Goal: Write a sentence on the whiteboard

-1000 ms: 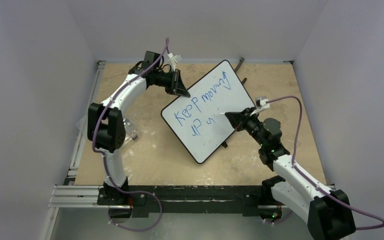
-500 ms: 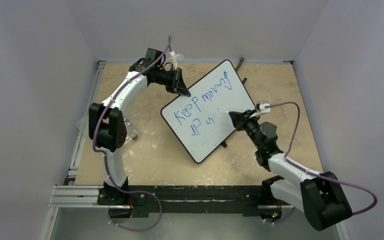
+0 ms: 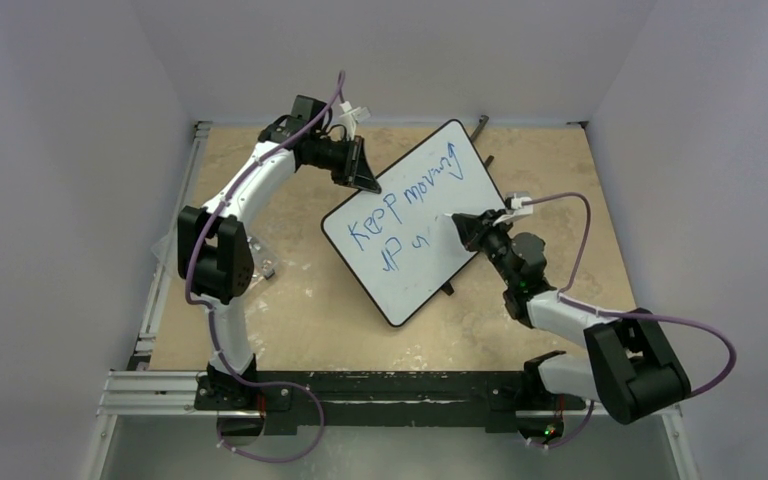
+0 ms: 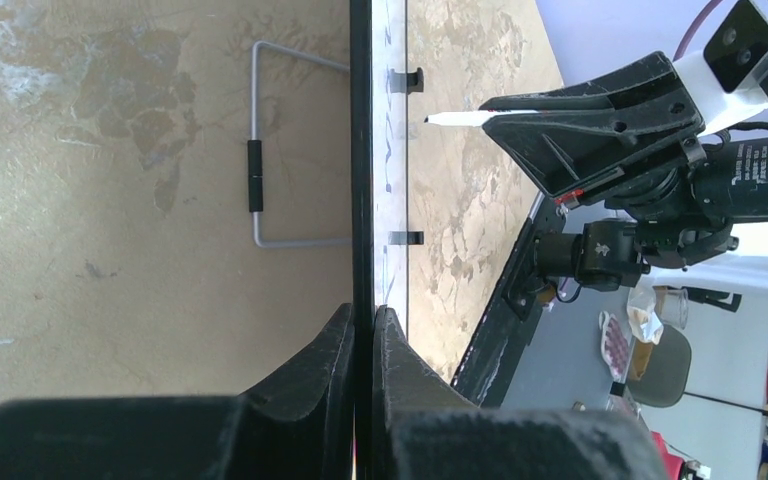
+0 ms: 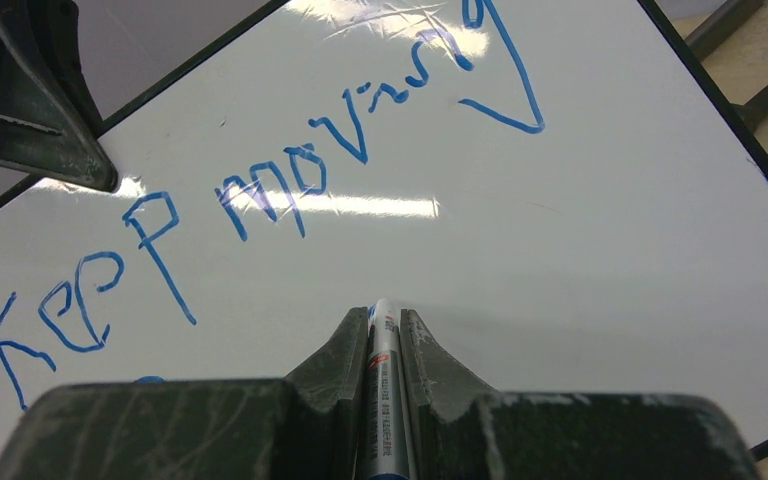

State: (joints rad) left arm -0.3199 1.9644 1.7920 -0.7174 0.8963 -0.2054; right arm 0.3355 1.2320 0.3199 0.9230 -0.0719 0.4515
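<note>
Midway through line 2 of the sentence (image 3: pixel 400 205) on the whiteboard (image 3: pixel 422 282) at frame centre, left gripper (image 3: pixel 360 172) clamped on its upper-left rim, right gripper (image 3: pixel 460 228) pinching the marker (image 5: pixel 381 370) seemingly just off the surface; next, likely lower the tip beside the last stroke.

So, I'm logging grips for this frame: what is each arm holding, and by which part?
The left fingers pinch the whiteboard by its black rim; the right fingers grip a marker by its barrel, tip protruding.
</note>
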